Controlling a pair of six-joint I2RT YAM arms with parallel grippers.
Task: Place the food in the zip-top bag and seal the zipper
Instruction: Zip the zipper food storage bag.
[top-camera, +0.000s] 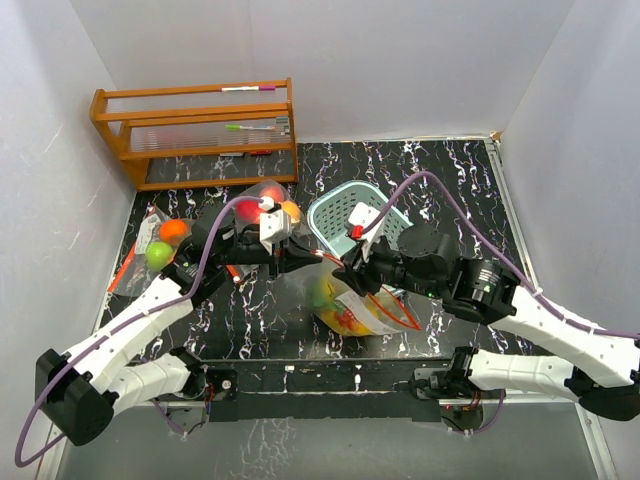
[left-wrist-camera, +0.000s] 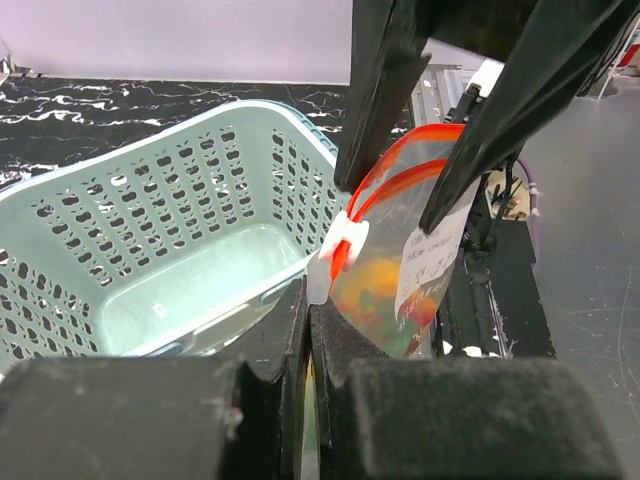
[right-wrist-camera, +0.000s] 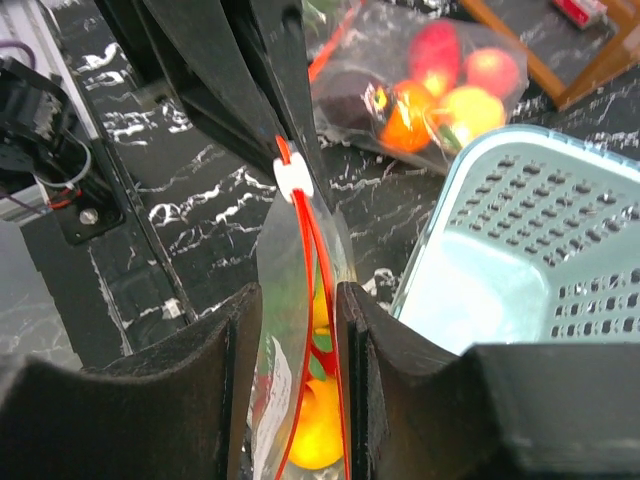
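Observation:
The clear zip-top bag (top-camera: 372, 318) with a red zipper track stands between my two grippers, in front of the basket. Yellow, green and red toy food (right-wrist-camera: 322, 440) shows inside it, and also in the left wrist view (left-wrist-camera: 378, 285). My left gripper (left-wrist-camera: 308, 322) is shut on the bag's end edge, just below the white slider (left-wrist-camera: 345, 236). My right gripper (right-wrist-camera: 292, 300) straddles the bag's top with its jaws a little apart. The two red tracks run separately between them. The slider (right-wrist-camera: 291, 178) sits beyond its fingertips. Both grippers meet above the bag in the top view, left (top-camera: 305, 258) and right (top-camera: 342, 268).
An empty teal basket (top-camera: 338, 208) stands just behind the bag; it also shows in both wrist views (left-wrist-camera: 150, 180) (right-wrist-camera: 540, 200). Two other clear bags holding toy fruit lie at the left (top-camera: 158, 245) and behind the left gripper (top-camera: 268, 198). A wooden rack (top-camera: 195, 130) stands at the back left.

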